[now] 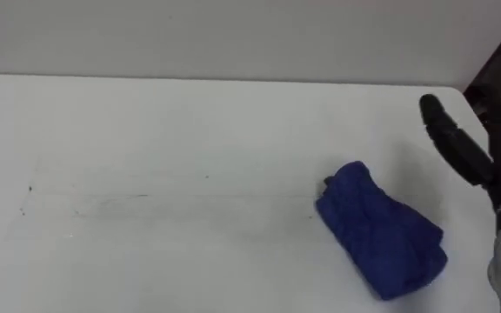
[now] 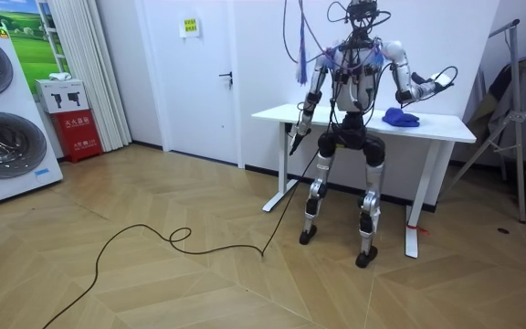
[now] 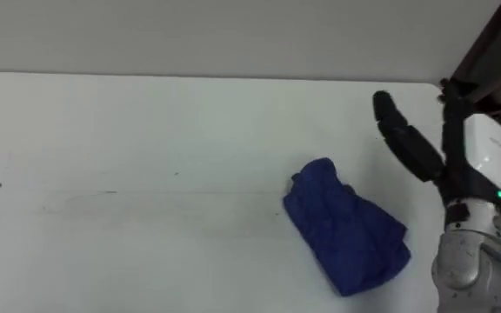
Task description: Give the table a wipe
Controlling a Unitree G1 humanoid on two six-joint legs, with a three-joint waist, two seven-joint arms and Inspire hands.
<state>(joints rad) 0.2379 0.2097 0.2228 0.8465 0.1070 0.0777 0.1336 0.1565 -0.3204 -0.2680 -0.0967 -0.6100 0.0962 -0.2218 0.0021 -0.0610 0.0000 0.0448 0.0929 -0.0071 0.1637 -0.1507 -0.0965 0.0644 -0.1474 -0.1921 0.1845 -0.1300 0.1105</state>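
Your right hand (image 1: 455, 143) comes in at the lower right, closest to you. Its dark fingers are stretched out straight and apart, pointing up and to the left, and they hold nothing. It hangs in the air above the right end of the white surface (image 1: 190, 122), beside the blue cloth (image 1: 381, 230) but not touching it.

You will find the cloth lying crumpled in a loose bundle on the surface, right of the middle and towards the near edge. To its left a faint thin smear (image 1: 103, 202) runs across the surface.

In the room view you see the robot standing upright at the long side of the surface, its back to the camera. Your left hand (image 2: 297, 137) hangs low by the surface's left end, below the top; you cannot tell from here how it is set.
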